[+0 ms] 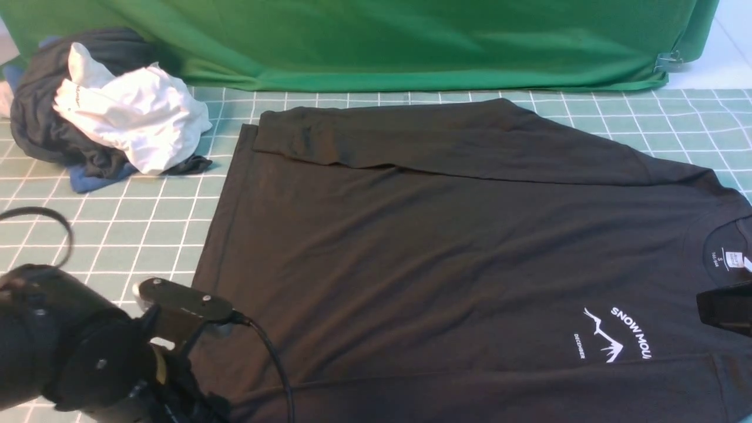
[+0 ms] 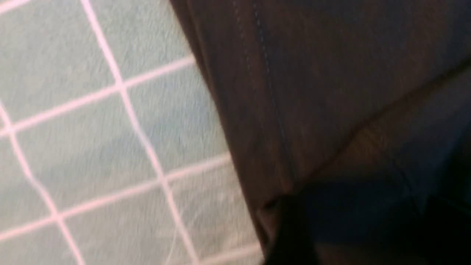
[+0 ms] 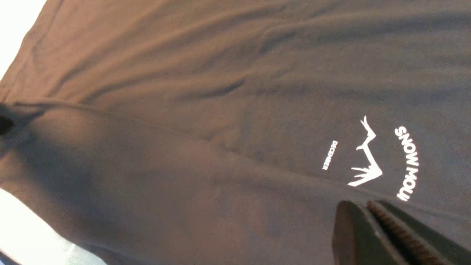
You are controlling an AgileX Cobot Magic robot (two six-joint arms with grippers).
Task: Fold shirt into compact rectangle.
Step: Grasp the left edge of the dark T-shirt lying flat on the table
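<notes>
Front view shows the shirt (image 1: 446, 235) spread flat over most of the tabletop (image 1: 147, 223), hem toward the left side and collar out at the right edge. Both sleeves are folded in over the body, one lying along the far edge and one along the near edge. The white mountain print (image 1: 614, 335) faces up near the collar, and the neck label (image 1: 728, 258) shows inside the neckline.

The tabletop has a pale teal mat with a white grid on it. A heap of dark and blue clothes (image 1: 70, 135) sits at the far left corner with a crumpled white garment (image 1: 135, 111) on top, well apart from the shirt. A green cloth (image 1: 382, 41) hangs across the back, held by a metal clip (image 1: 668, 59) on the right.

The left arm (image 1: 88, 352) is low at the near left, right at the shirt's hem corner. The left wrist view is blurry, but the left fingers (image 2: 290, 235) stand open. The right fingers (image 3: 353, 235) sit pressed together just beside the print, with no fabric visible between them.
</notes>
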